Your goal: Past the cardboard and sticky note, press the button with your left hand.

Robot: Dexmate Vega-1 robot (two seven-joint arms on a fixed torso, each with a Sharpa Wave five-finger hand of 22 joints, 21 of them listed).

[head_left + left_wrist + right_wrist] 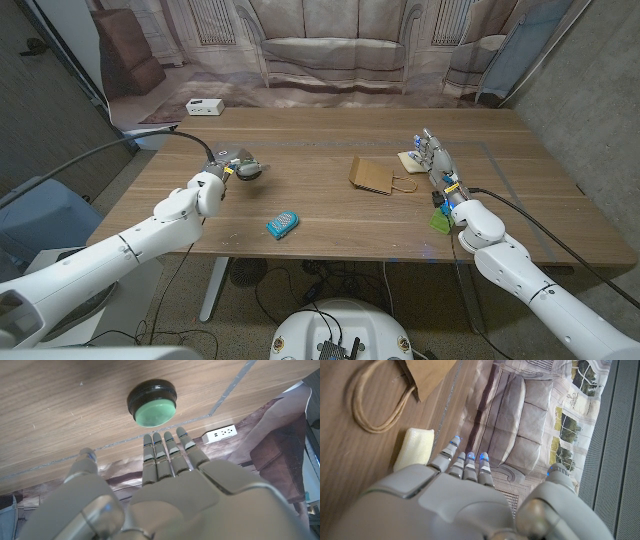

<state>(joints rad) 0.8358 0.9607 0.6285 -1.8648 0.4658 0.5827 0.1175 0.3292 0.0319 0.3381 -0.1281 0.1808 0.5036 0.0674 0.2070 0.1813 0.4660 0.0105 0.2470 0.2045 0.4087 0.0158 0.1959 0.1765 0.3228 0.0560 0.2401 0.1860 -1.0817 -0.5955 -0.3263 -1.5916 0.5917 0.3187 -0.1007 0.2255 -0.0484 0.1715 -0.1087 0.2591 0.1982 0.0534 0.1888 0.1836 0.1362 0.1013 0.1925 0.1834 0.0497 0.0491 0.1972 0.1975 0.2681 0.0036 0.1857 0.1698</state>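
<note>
The button has a green cap on a black base and stands on the wooden table. In the head view it is a dark shape at my left hand's fingertips. My left hand holds nothing. Its fingers reach out straight and stop just short of the button, thumb apart. The brown cardboard bag lies mid-table, its cord handle beside a pale yellow sticky note pad. My right hand stands next to that pad, fingers extended and empty.
A small blue packet lies near the table's front edge. Something green sits by my right wrist. A white power strip lies on the table at its far left corner. A printed sofa backdrop hangs behind the table.
</note>
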